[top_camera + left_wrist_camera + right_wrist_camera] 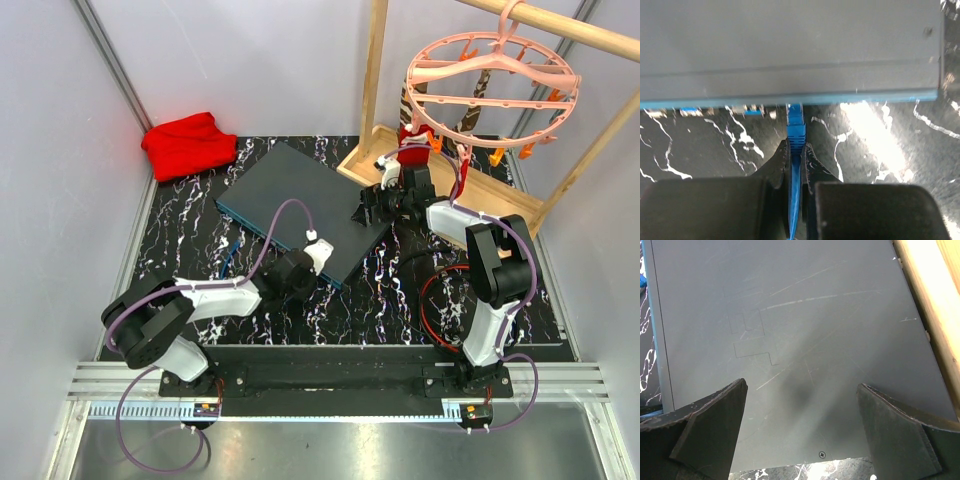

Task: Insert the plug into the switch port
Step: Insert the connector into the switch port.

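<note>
Your left gripper point(795, 149) lies low, pinching the one blue plug point(795, 129), its tip seemingly at the one switch's point(790, 45) front edge. Your right gripper point(801, 385) hangs spread above its top.

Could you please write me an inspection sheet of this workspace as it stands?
Surface: black marbled tabletop.
Job's things: switch lies flat; blue plug meets its teal front edge, seating unclear.
Clutter: red cloth in the far left corner.
Pincers: left pincer shut on the plug; right pincer open above the switch's top.
Cables: blue cable trails from the plug; red cable loops by the right arm's base.
Surroundings: wooden rack with pink hanger at far right; pale walls.
</note>
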Motion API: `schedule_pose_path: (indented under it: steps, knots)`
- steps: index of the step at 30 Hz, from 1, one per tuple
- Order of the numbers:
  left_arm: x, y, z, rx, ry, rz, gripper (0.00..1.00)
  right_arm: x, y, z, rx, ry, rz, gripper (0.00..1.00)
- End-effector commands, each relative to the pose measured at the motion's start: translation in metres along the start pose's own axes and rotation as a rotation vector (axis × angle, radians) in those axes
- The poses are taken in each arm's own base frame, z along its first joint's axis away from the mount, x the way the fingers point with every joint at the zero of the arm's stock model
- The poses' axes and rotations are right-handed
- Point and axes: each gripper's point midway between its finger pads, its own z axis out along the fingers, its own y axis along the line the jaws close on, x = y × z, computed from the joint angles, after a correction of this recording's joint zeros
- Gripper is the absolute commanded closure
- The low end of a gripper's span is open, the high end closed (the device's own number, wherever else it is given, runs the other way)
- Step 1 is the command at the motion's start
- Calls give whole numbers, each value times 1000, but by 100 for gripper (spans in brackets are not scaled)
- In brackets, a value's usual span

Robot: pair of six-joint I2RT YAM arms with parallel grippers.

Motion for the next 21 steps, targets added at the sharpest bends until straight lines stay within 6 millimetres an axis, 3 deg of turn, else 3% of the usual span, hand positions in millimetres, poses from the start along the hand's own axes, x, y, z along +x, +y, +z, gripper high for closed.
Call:
schedule_pose_path:
  steps: [1, 7, 9, 15, 21]
  knots:
    - [-82, -2, -5, 21, -228, -62, 100, -2, -6, 0, 21, 19, -27, 0]
    - [-91, 5, -12, 8, -262, -117, 100, -20, -25, -5, 113, -16, -59, 0]
    - [-86, 4, -6, 9, -241, -108, 100, -26, -26, -5, 120, -27, -69, 0]
    - [-74, 0, 4, 22, -246, -111, 100, -22, -26, -5, 113, -3, -49, 0]
    - [-87, 1, 5, 20, -309, -116, 100, -28, -31, 3, 119, -6, -55, 0]
